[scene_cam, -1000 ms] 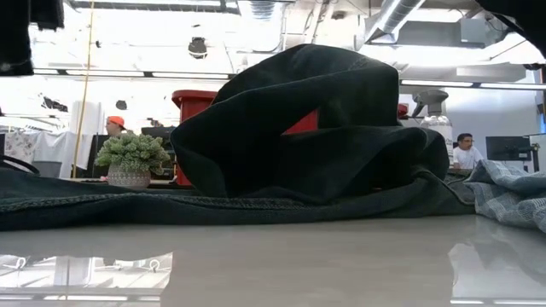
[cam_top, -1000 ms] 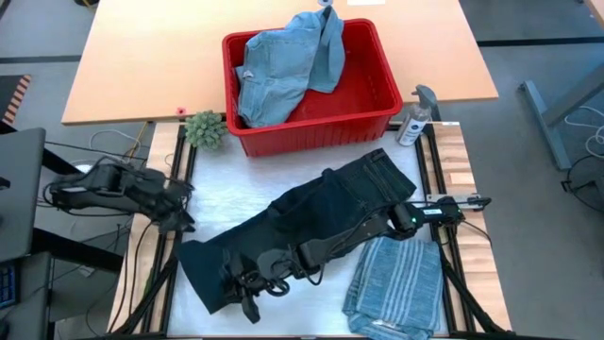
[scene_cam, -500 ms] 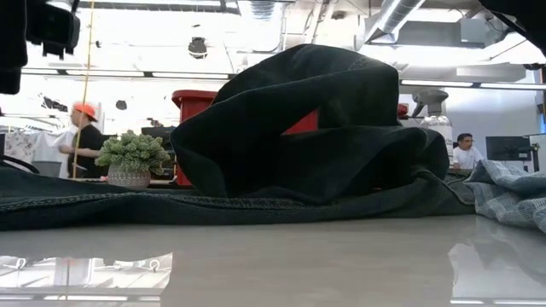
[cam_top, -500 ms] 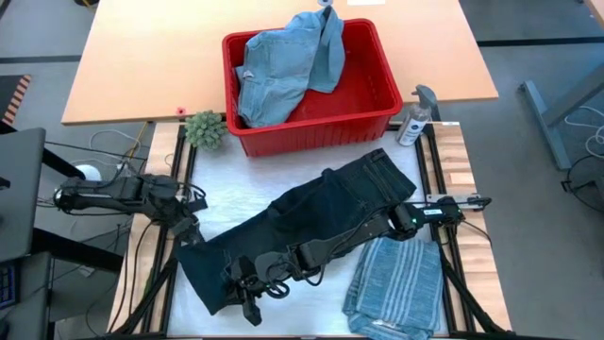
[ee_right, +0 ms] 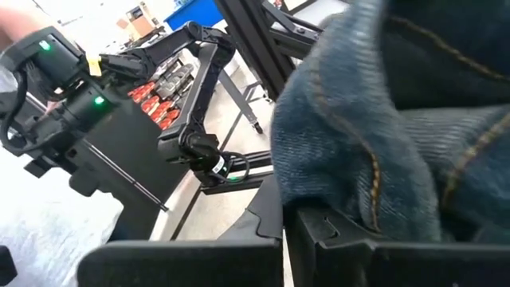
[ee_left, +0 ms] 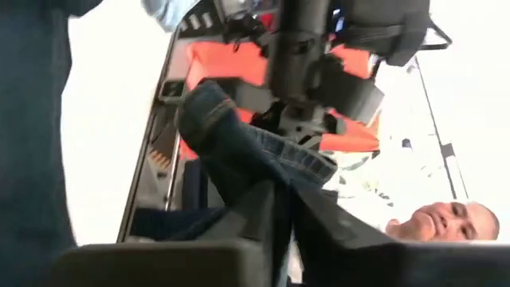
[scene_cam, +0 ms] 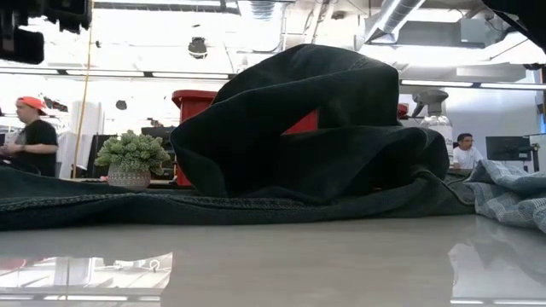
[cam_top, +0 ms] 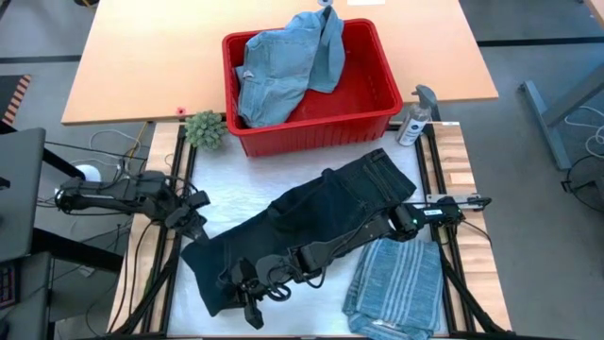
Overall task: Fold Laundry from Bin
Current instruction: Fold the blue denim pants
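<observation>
the dark navy trousers (cam_top: 311, 222) lie spread slantwise across the white table top (cam_top: 236, 189), their waist end toward the far right near the red bin (cam_top: 377, 66) and their leg end reaching the near left. in the low view they rise as a dark mound (scene_cam: 307, 128) in front of the bin (scene_cam: 192, 98).

the left gripper (cam_top: 193, 225) sits at the left edge of the leg end, touching the cloth; its wrist view shows both fingers (ee_left: 267, 215) pressed together on a hemmed fold of the dark fabric (ee_left: 239, 147), so it is clamped on the trousers. the right gripper (cam_top: 247, 288) is raised well above the near part of the leg, its arm stretched across the garment from the right; its wrist view shows stitched denim bunched right at the closed fingers (ee_right: 319, 231), so it too grips the trousers.

a blue-grey striped towel (cam_top: 396, 283) lies folded at the near right, just beside the trousers. the bin stands at the far side of the table, holding light blue denim pieces (cam_top: 283, 61) that drape over its far rim. a small potted plant (cam_top: 205, 127) stands just left of the bin, and a spray bottle (cam_top: 415, 118) just right of it.

in the room behind, a person in a red cap (scene_cam: 30, 136) stands at the left and another person (scene_cam: 465, 153) sits at the right.
</observation>
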